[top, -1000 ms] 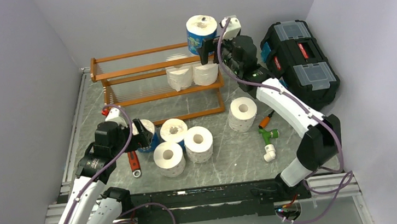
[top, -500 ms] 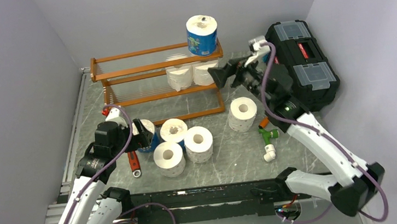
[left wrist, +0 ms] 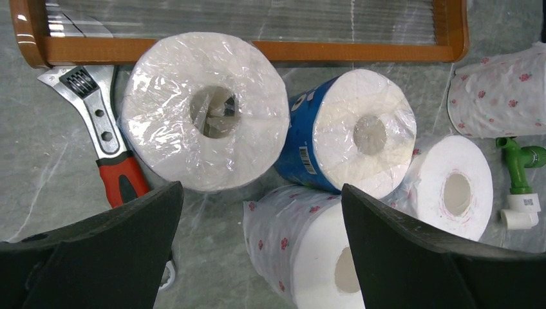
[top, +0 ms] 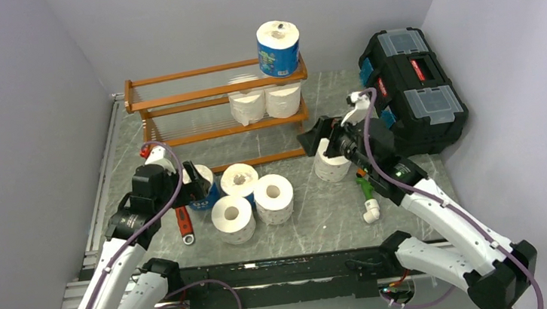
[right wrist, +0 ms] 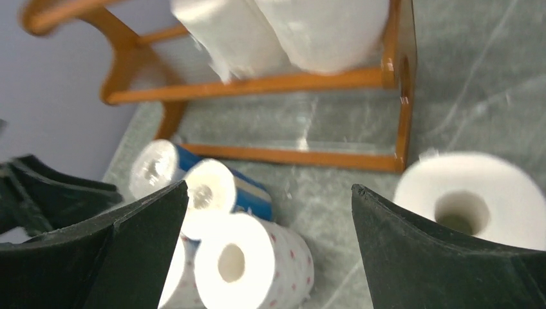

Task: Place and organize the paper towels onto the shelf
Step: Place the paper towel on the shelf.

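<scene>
The wooden shelf (top: 174,96) stands at the back. A blue-wrapped paper towel (top: 278,48) sits on its top right corner, and two white rolls (top: 266,104) rest on the middle tier. Several rolls lie on the table: four (top: 252,198) in the middle and one (top: 334,165) to the right. My left gripper (top: 196,181) hangs open above a clear-wrapped roll (left wrist: 206,109), a blue roll (left wrist: 351,132) and a flowered roll (left wrist: 302,251), touching none. My right gripper (top: 314,139) is open and empty, high above the table near the right roll (right wrist: 473,199), facing the shelf (right wrist: 386,84).
A black toolbox (top: 412,88) sits at the back right. A red-handled wrench (top: 184,224) lies left of the rolls. A green fitting (top: 370,187), an orange piece (top: 365,167) and a white fitting (top: 370,209) lie on the right.
My right gripper has left the blue roll on the top shelf, pulled back and come down a little, still high above the table near the right roll. The left arm has barely moved.
</scene>
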You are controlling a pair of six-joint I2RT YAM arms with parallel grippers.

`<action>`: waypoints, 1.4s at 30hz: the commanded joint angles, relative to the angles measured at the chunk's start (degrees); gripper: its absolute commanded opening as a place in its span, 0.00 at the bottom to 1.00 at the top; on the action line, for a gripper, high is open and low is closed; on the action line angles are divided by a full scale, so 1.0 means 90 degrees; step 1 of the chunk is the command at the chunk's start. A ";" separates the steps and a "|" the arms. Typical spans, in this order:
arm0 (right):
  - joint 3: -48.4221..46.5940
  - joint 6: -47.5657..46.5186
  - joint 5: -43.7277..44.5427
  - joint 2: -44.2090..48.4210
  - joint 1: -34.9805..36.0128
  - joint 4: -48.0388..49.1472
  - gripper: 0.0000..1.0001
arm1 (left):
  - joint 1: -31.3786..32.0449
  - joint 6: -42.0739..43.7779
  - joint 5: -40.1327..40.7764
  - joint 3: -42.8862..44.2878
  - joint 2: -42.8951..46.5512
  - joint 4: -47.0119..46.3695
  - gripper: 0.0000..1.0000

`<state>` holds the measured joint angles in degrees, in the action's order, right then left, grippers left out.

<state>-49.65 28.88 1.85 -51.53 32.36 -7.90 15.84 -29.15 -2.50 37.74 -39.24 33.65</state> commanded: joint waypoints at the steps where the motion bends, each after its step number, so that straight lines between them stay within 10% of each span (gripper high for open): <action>1: 0.0317 0.0472 0.0402 -0.0198 0.0066 -0.0422 1.00 | -0.0032 -0.0284 0.0521 0.0405 -0.0083 -0.0060 0.99; 7: 0.1434 0.0838 0.0277 0.0464 0.0067 0.0658 1.00 | -0.0057 -0.1053 0.1542 0.0467 -0.0289 0.0549 0.99; 28: 0.1756 0.0901 -0.1431 -0.0205 0.0032 0.1356 1.00 | -0.1258 -0.1609 0.0405 0.0465 -0.1172 0.0320 0.91; 42: -0.0047 0.0197 0.1145 -0.0506 0.0039 0.0605 0.98 | -0.1254 -0.1228 -0.0169 0.0440 -0.1158 -0.0090 0.90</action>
<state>-42.76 32.10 3.46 -54.52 32.71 -4.69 4.78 -42.30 -0.78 40.82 -50.54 35.51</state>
